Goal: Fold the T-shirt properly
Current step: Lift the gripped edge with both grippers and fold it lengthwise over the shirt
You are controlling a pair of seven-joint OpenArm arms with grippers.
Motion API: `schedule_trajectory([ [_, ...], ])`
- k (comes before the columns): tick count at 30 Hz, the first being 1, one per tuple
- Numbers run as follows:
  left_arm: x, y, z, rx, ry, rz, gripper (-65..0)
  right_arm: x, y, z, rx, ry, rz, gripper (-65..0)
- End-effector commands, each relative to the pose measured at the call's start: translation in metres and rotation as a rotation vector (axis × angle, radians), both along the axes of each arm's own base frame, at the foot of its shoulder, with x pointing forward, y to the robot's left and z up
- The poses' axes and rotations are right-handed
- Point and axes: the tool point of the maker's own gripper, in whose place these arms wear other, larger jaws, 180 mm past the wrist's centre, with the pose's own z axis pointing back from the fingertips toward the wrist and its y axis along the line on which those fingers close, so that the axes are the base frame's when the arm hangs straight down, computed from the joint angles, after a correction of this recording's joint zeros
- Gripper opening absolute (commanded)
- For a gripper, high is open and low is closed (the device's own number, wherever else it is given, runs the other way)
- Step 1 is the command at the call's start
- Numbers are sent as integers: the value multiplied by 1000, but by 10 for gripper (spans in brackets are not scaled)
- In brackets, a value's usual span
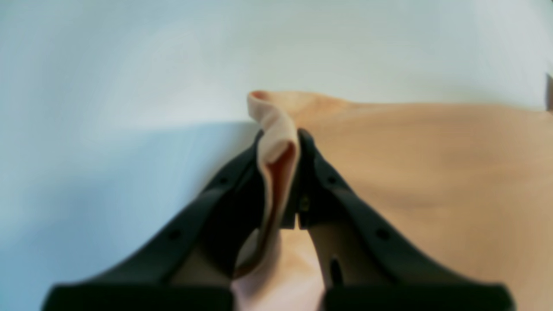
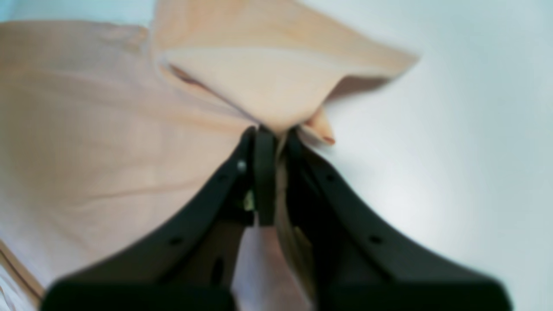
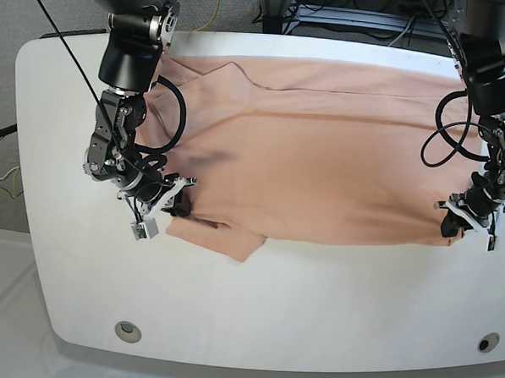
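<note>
**Both grippers clamped on the shirt's near edge**

Your right gripper (image 3: 180, 206), lower left of the base view, pinches the T-shirt (image 3: 322, 159) by its sleeve. Your left gripper (image 3: 448, 226), at right, grips the hem corner. The shirt lies spread across the white table (image 3: 272, 308), sleeve flap rumpled.

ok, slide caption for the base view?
Both grippers, left and right, pinch the near edge of the T-shirt spread on the table.
</note>
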Motion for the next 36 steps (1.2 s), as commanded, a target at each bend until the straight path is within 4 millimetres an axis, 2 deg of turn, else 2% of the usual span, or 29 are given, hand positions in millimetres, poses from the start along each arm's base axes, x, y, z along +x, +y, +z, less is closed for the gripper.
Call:
schedule_trajectory([
  [1, 14, 7, 33, 25, -79, -6, -624, 19, -4, 33, 2, -100, -4, -650],
  [5, 15, 4, 42, 54, -83, -28, -624, 19, -5, 45, -28, -123, 4, -650],
  [14, 2, -5, 52, 132, -81, -76, -624, 6, -8, 64, -96, -154, 26, -650],
  [18, -5, -7, 52, 155, -70, -92, -624, 2, -9, 73, -126, -166, 32, -650],
  [27, -21, -10, 41, 175, -43, -109, -624, -19, -14, 75, -194, -148, 44, -650],
  [36, -36, 3, 33, 210, 0, -110, -624, -34, -17, 77, -240, -132, 55, -650],
])
